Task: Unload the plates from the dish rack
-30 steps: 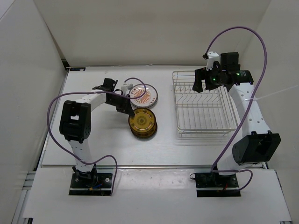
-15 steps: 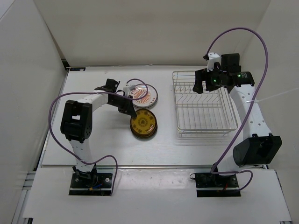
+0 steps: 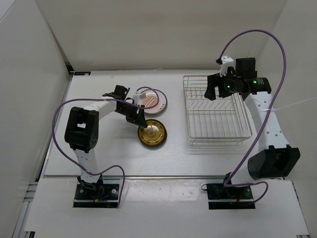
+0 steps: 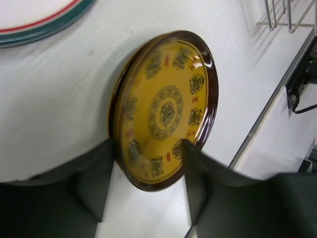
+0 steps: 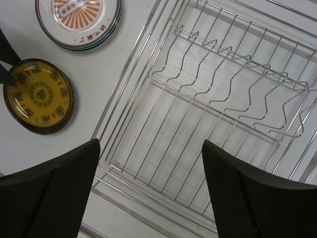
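So, top view: golden-yellow plate (image 3: 152, 134) lies on top of another plate, just nearer than the orange-centred plate (image 3: 151, 101), left of the dish rack (image 3: 216, 110). Left wrist: left end effector (image 4: 147, 148) is apart, straddling the yellow plate's rim. Right wrist: right end effector (image 5: 151, 148) is spread wide above the rack.

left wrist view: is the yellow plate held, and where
Apparently not: the left end effector stands open astride the near rim of the yellow plate.
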